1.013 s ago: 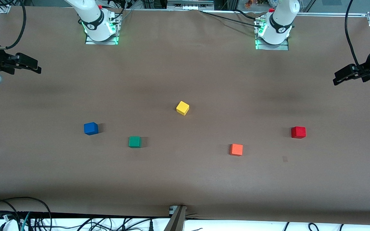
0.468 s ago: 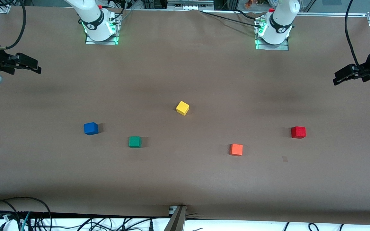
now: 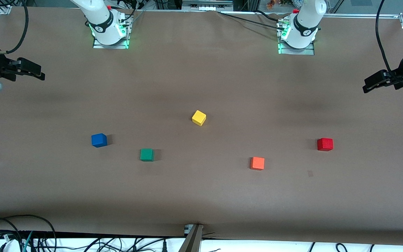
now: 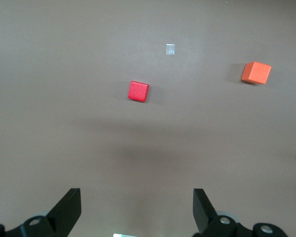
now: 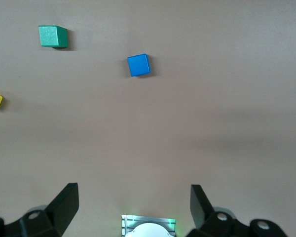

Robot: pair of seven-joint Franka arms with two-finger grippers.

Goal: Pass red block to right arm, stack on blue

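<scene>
Here the left claw hangs open and empty over its end of the brown surface; the right claw likewise. The red block sits toward the left arm's end, the blue block toward the right arm's.

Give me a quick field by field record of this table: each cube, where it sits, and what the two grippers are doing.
red block: on the table toward the left arm's end, untouched
blue cube: toward the right arm's end, nothing on it
green cube: beside the blue cube, slightly nearer the front camera
yellow cube: mid-table, farthest from the front camera
orange cube: nearest the front camera, between green and red
left gripper: open, empty, raised at its end
right gripper: open, empty, raised at its end
task stage: not started
</scene>
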